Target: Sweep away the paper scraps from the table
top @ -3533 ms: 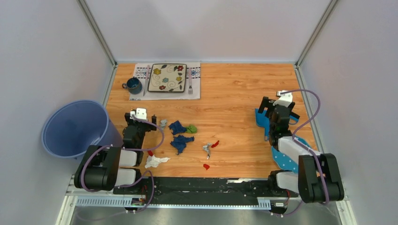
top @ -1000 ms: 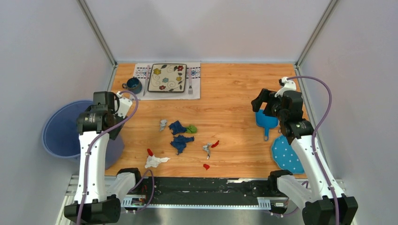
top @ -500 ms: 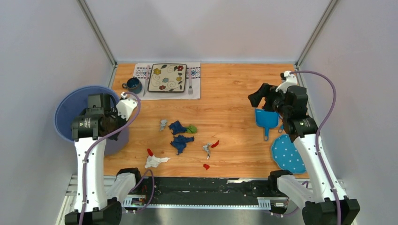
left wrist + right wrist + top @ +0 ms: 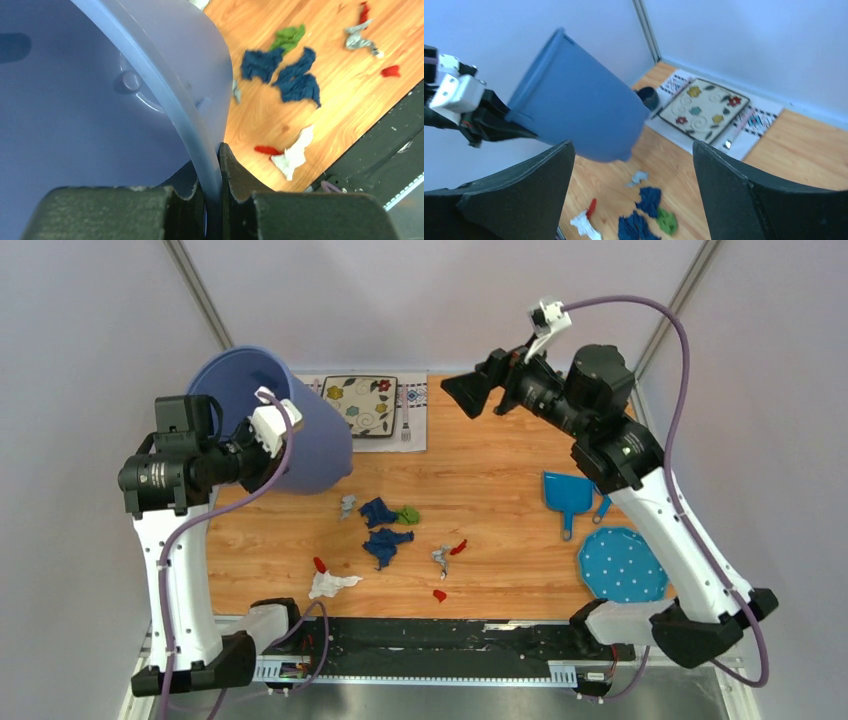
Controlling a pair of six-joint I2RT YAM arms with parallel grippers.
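Step in hand (judged): the bin is being brought over the desk so the scraps can be pushed into it.

The left pincer (image 4: 212, 167) is gripping the rim of the blue bin (image 4: 305, 435). Its jaws are nearly closed, pinching the thin plastic wall between them. The bin is hanging tilted in the air just left of the flowered plate (image 4: 357, 405), overlapping the plate's left edge in the top view. The right pincer (image 4: 632, 150) is standing wide apart and holding nothing, raised above the desk (image 4: 500, 455) to the right of the plate.

The paper scraps (image 4: 385, 530) are all lying on the desk on the near side of the plate, well apart from it. Dark blue and green bits are lying closest to the plate. Silver-grey and red ones are lying farther from it, and so is a white one with a red bit.

Doing it well: a single grip on the rim is likely letting the bin swing, so slow travel is advisable. The bin should be lowered clear of the plate and of the mug (image 4: 647, 96) beside it. It should be laid with its mouth facing the scraps and its lip touching the wood.

Containers:
- Bin: the part of the interior showing in the left wrist view is looking bare.
- Blue dustpan (image 4: 565, 495): lying to the right of the plate and nearer the arms, appearing empty.
- Plate: carrying no scraps.
- Mug: contents cannot be told.
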